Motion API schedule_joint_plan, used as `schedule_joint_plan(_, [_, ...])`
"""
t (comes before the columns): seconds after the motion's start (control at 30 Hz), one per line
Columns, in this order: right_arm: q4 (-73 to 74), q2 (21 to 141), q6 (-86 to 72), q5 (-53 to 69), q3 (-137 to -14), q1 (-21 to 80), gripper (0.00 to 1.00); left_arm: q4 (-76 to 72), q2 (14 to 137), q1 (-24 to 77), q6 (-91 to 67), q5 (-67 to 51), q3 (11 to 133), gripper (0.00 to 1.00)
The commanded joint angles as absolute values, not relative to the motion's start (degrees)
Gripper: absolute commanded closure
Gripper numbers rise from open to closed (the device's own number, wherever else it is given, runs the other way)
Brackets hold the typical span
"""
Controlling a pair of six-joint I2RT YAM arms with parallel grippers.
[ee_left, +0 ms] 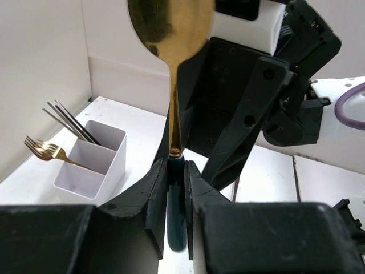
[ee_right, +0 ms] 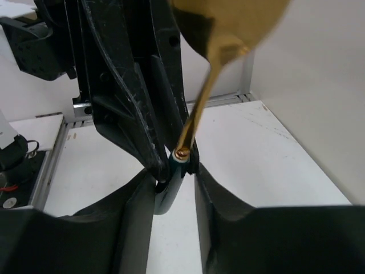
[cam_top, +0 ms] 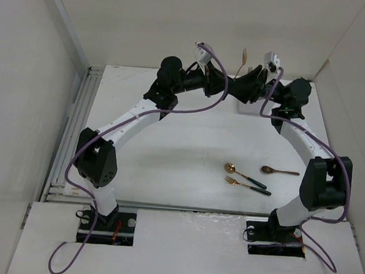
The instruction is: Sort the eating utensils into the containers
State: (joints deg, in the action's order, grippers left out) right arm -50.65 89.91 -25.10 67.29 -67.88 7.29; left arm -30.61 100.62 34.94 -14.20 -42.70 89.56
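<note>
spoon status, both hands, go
Left hand shut on spoon handle, bowl up. Right hand open around same handle. Holder close by, forks and chopsticks in it.

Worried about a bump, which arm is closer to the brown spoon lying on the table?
Right. The right arm has its elbow just right of the brown spoon; the left arm arcs along the left side, well away.

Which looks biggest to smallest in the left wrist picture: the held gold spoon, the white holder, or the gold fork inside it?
1. gold spoon, but it sits right by the camera, so its true size is unsure.
2. white holder.
3. gold fork, partly hidden in the holder.
</note>
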Motion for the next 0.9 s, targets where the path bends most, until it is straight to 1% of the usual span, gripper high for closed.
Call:
schedule_joint_plan(0.0, [-57.92,90.62,-28.74,68.11,-68.38,8.17,0.65,-34.01,96.86,35.24,-14.41,-43.07,89.21,1.00])
schedule_joint_plan(0.03, [-57.92,91.14,-28.74,68.12,-68.38,8.17,0.69,-34.01,96.86,35.24,-14.41,-43.07,89.21,1.00])
schedule_joint_plan(0.07, [-57.92,91.14,-28.74,68.12,-68.38,8.17,0.76,-34.01,96.86,35.24,-14.41,-43.07,89.21,1.00])
schedule_joint_plan(0.2, [-57.31,91.67,-28.74,68.12,-68.91,8.17,0.87,-34.01,96.86,35.24,-14.41,-43.07,89.21,1.00])
schedule_joint_plan(0.23, [-57.30,91.67,-28.74,68.12,-69.43,8.17,0.94,-34.01,96.86,35.24,-14.41,-43.07,89.21,1.00])
schedule_joint_plan(0.27, [-57.30,91.67,-28.74,68.12,-69.43,8.17,0.99,-34.01,96.86,35.24,-14.41,-43.07,89.21,1.00])
schedule_joint_plan(0.3, [-57.30,91.67,-28.74,68.12,-69.43,8.17,1.00,-34.01,96.86,35.24,-14.41,-42.46,88.60,1.00])
schedule_joint_plan(0.33, [-57.30,91.67,-28.74,67.42,-68.82,8.17,1.00,-34.01,96.86,35.24,-14.41,-42.45,88.07,0.92])
schedule_joint_plan(0.37, [-57.91,91.67,-28.74,66.89,-68.82,8.17,1.00,-34.01,96.25,35.24,-14.41,-42.45,88.07,0.58])
schedule_joint_plan(0.4, [-57.92,91.67,-28.74,66.10,-68.04,8.17,1.00,-34.01,96.24,35.24,-14.41,-42.45,87.46,0.39])
schedule_joint_plan(0.43, [-57.40,91.67,-27.52,64.44,-68.03,8.17,1.00,-34.01,96.24,35.24,-13.89,-42.45,86.76,0.26])
schedule_joint_plan(0.47, [-55.57,91.67,-26.20,63.38,-68.03,7.39,1.00,-34.01,95.63,35.24,-12.84,-41.49,86.75,0.00])
schedule_joint_plan(0.5, [-52.76,91.67,-21.14,62.33,-68.03,7.38,1.00,-32.88,95.10,35.24,-11.88,-40.88,86.14,0.00])
schedule_joint_plan(0.53, [-45.60,91.67,-17.79,60.92,-68.72,6.69,1.00,-31.04,95.10,35.24,-11.08,-40.17,86.13,0.00])
schedule_joint_plan(0.57, [-42.92,91.67,-14.88,57.17,-69.25,5.81,1.00,-31.03,94.49,35.24,-11.07,-38.43,85.26,0.00])
schedule_joint_plan(0.63, [-41.48,93.68,-10.83,53.11,-69.26,4.49,1.00,-29.80,93.08,32.62,-10.55,-36.31,82.64,0.00])
schedule_joint_plan(0.67, [-40.96,94.74,-10.81,49.61,-69.87,2.83,1.00,-29.01,92.55,31.82,-10.55,-32.47,81.92,0.00])
schedule_joint_plan(0.73, [-39.65,98.59,-9.15,46.16,-71.89,1.15,1.00,-27.25,91.07,29.63,-9.76,-28.41,80.43,0.00])
schedule_joint_plan(0.83, [-32.54,102.03,-3.98,39.48,-76.36,-0.09,1.00,-25.06,88.87,27.78,-5.99,-21.29,76.91,0.00])
schedule_joint_plan(0.87, [-28.26,103.96,0.22,37.90,-77.68,-0.09,1.00,-24.00,88.86,27.77,-5.02,-19.79,75.51,0.00])
